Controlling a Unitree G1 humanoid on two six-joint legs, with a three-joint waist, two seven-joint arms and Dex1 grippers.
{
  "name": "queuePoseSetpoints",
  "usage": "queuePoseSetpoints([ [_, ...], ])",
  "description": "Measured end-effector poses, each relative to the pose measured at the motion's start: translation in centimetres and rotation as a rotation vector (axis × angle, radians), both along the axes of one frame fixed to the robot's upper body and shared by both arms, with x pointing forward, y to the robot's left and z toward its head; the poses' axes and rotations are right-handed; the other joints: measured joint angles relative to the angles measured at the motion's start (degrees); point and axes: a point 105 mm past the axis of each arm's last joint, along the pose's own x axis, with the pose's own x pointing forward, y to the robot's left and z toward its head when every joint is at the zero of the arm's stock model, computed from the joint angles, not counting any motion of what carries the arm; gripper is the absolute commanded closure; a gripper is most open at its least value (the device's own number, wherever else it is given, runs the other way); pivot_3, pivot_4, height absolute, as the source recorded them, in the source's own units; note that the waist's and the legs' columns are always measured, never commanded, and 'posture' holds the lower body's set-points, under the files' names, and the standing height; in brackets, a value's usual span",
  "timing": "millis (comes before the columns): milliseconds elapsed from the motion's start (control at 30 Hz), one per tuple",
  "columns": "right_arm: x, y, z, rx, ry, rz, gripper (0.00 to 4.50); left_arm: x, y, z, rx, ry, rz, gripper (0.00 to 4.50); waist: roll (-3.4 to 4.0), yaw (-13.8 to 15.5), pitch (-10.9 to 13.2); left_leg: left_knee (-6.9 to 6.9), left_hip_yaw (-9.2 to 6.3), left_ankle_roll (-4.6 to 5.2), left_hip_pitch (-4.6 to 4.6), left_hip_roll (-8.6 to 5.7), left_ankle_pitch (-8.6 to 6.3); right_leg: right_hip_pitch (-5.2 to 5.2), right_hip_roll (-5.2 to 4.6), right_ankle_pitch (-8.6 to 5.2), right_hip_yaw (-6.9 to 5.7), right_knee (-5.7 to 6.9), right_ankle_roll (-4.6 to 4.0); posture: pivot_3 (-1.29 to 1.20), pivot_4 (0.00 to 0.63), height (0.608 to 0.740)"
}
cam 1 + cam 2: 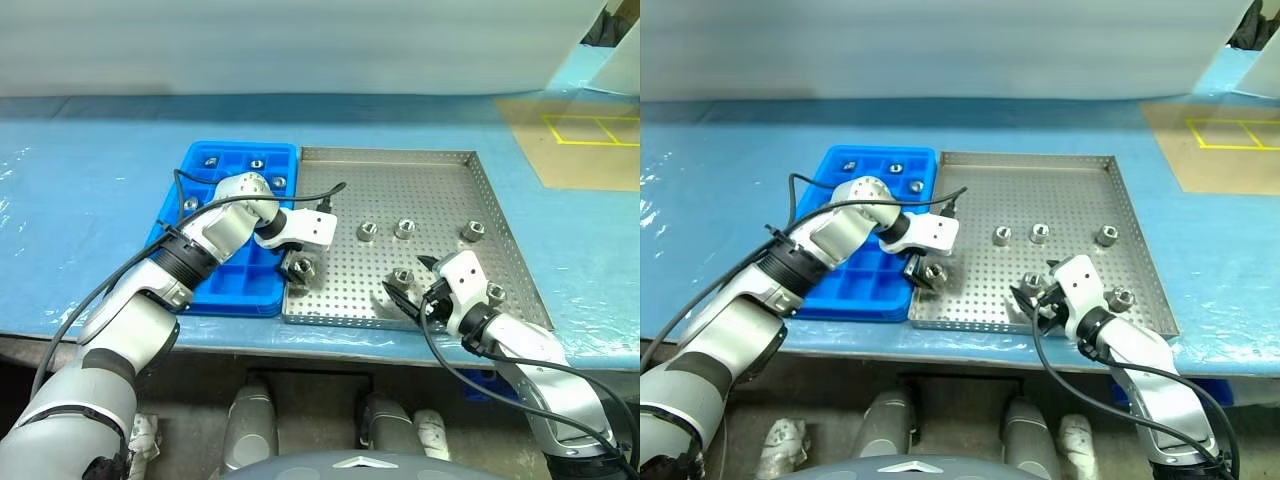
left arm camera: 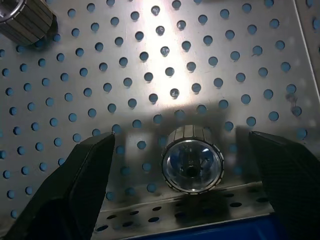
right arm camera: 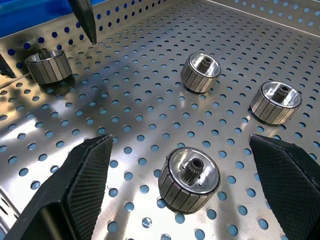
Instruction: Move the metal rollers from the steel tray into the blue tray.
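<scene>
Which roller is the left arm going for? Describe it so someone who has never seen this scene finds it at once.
Start at the steel tray, the perforated silver one beside the blue tray. Go to its near corner on the blue tray's side: one roller stands there against the rim. Unlike the other rollers farther out on the tray, it sits between the open jaws of the left gripper.

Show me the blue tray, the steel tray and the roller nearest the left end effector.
blue tray [image 1: 238,288], left eye view, near compartments.
steel tray [image 1: 400,180], left eye view, bare perforated floor.
roller [image 2: 192,159], left wrist view, shiny end face.
</scene>
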Motion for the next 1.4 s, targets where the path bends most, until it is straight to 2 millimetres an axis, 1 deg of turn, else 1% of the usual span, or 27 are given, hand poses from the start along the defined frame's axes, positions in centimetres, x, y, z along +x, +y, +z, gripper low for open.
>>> queuePoseSetpoints([
  [133, 0.0, 0.0, 0.0, -0.001, -0.002, -0.002, 0.03, 0.2, -0.1, -0.2, 0.026, -0.011, -0.019, 0.0, 0.0, -0.61, 0.0, 0.0, 0.0, 0.0, -0.01, -0.01, 0.0, 0.0, 0.0, 0.0, -0.01, -0.01, -0.01, -0.02, 0.15, 0.74],
  [200, 0.0, 0.0, 0.0, 0.001, -0.003, -0.004, 0.0, 0.4, -0.1, -0.2, 0.037, -0.023, -0.029, 0.37, -0.01, -0.77, 0.01, 0.0, 0.0, 0.0, -0.02, 0.0, 0.0, 0.0, 0.0, 0.0, 0.0, -0.01, 0.0, -0.02, 0.15, 0.74],
  [233, 0.0, 0.0, 0.0, 0.003, -0.003, -0.006, 0.0, 0.5, -0.1, -0.3, 0.041, -0.026, -0.033, 0.58, -0.01, -0.83, 0.0, 0.0, 0.0, 0.0, -0.02, -0.01, 0.0, 0.0, 0.0, 0.0, 0.0, -0.02, 0.0, -0.02, 0.15, 0.74],
  [467, 0.0, 0.0, -0.1, -0.001, -0.004, -0.015, 0.0, 0.7, 0.1, -0.7, 0.056, -0.023, -0.037, 2.91, -0.01, -0.81, 0.01, 0.0, 0.0, 0.01, -0.05, -0.01, 0.0, 0.0, -0.01, 0.1, 0.0, -0.05, -0.17, -0.02, 0.15, 0.74],
  [733, 0.0, 0.2, -0.2, 0.002, -0.002, -0.015, 0.0, 0.7, 0.0, -0.7, 0.066, -0.049, -0.065, 2.91, -0.01, -0.82, 0.01, 0.0, 0.0, 0.01, -0.05, -0.01, 0.0, 0.0, -0.02, 0.06, 0.0, -0.06, -0.11, -0.03, 0.15, 0.74],
  [967, 0.0, 0.1, -0.2, 0.001, -0.001, -0.019, 0.0, 0.9, -0.8, -0.7, 0.016, -0.022, -0.016, 2.91, -0.01, -0.8, 0.01, 0.0, 0.0, 0.01, -0.07, -0.02, -0.01, 0.02, -0.08, 0.02, 0.0, -0.06, -0.04, -0.03, 0.15, 0.74],
  [1067, 0.0, 0.2, -0.2, 0.003, -0.001, -0.019, 0.0, 0.8, -1.6, 0.1, -0.078, 0.035, 0.037, 2.91, -0.01, -0.85, 0.01, 0.0, 0.0, 0.01, -0.1, -0.02, -0.01, -0.01, -0.07, 0.13, -0.01, -0.07, -0.22, -0.03, 0.15, 0.74],
  [1200, 0.0, 0.2, -0.3, 0.007, 0.0, -0.02, 0.0, 0.9, -2.4, 2.1, -0.244, 0.084, 0.12, 2.91, -0.01, -0.96, 0.01, -0.02, 0.0, 0.04, -0.12, -0.02, -0.02, -0.03, -0.06, 0.15, -0.01, -0.11, -0.29, -0.02, 0.15, 0.74],
  [1233, -0.1, 0.2, -0.3, 0.008, 0.001, -0.021, 0.0, 0.9, -2.8, 2.7, -0.316, 0.092, 0.141, 2.91, -0.01, -0.99, 0.01, -0.02, 0.0, 0.05, -0.12, -0.01, -0.03, -0.02, -0.06, 0.15, -0.01, -0.12, -0.3, -0.02, 0.15, 0.74],
  [1267, -0.1, 0.2, -0.3, 0.01, 0.001, -0.021, 0.0, 0.9, -2.9, 2.8, -0.345, 0.095, 0.148, 2.91, -0.01, -0.98, 0.01, -0.03, 0.0, 0.05, -0.12, -0.01, -0.03, -0.02, -0.06, 0.14, -0.01, -0.13, -0.3, -0.01, 0.15, 0.74],
  [1400, 0.1, 0.4, -0.1, 0.015, -0.011, -0.013, 0.0, 0.6, -3.9, 4.0, -0.628, 0.091, 0.198, 2.91, -0.02, -0.98, 0.02, -0.04, 0.0, 0.09, -0.18, -0.01, -0.05, -0.02, -0.06, 0.15, -0.03, -0.2, -0.31, 0.02, 0.15, 0.74],
])
